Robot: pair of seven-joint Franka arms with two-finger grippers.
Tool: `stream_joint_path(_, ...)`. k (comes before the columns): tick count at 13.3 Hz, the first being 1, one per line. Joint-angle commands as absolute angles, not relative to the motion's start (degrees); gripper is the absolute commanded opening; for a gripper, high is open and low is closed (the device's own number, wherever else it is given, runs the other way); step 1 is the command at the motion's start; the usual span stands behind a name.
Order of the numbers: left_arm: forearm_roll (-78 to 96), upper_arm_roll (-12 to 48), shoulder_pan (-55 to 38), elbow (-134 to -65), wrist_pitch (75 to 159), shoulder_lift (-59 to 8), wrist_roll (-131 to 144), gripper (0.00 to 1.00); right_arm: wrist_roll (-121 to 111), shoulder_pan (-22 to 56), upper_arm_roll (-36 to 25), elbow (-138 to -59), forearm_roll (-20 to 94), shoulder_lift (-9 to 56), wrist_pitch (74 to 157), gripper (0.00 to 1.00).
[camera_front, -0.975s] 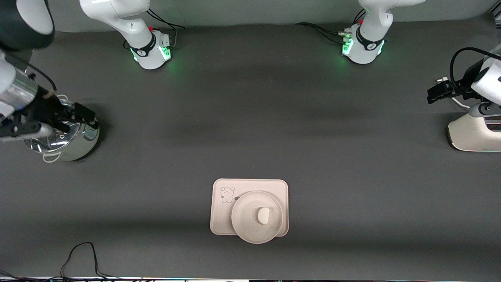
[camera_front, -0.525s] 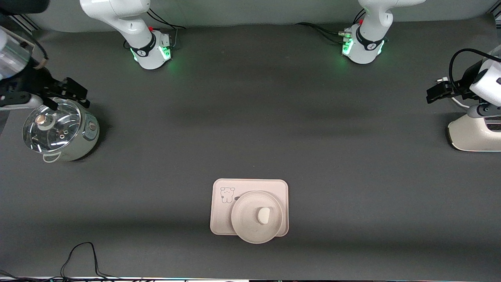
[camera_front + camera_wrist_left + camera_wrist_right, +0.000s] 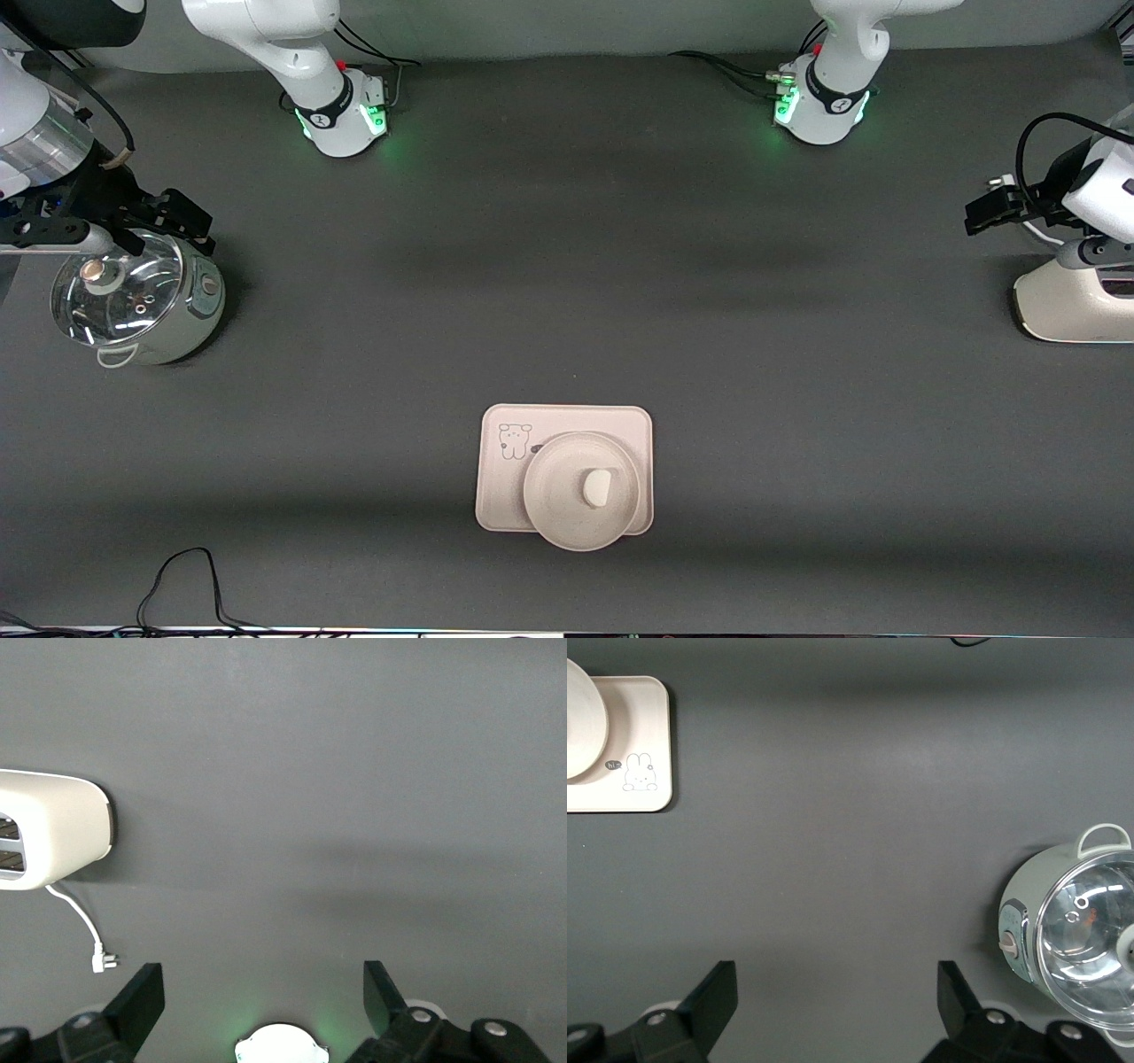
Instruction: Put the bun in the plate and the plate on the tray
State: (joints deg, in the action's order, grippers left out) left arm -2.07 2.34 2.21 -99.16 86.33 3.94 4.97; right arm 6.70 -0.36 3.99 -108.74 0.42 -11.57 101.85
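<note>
The off-white bun [image 3: 596,487] lies in the round cream plate [image 3: 542,496]. The plate rests on the rectangular tray [image 3: 499,496] with the animal drawing and overhangs the tray's edge nearest the front camera. The right wrist view shows a corner of the tray [image 3: 642,744] and part of the plate [image 3: 580,718]. My right gripper [image 3: 182,221] [image 3: 837,1001] hangs open and empty at the edge of a lidded pot at the right arm's end. My left gripper [image 3: 988,208] [image 3: 263,997] is open and empty over the table beside the toaster at the left arm's end.
A pale green pot with a glass lid [image 3: 133,301] [image 3: 1081,930] stands at the right arm's end. A white toaster [image 3: 1063,301] [image 3: 44,828] with a loose plug cord [image 3: 84,930] stands at the left arm's end. A black cable [image 3: 186,585] loops along the table's near edge.
My right gripper has moved off the top of the pot lid toward the robots' bases and now hangs at the pot's edge. The left arm, bun, plate and tray have not moved.
</note>
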Motion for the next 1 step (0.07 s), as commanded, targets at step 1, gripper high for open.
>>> stream_joint_path(1, -3.1, 2.1, 1.7, -98.4, 85.5, 3.9, 5.4, 1.0, 8.1, -0.5, 4.7, -110.5, 1.1, -13.0, 102.6, 1.0)
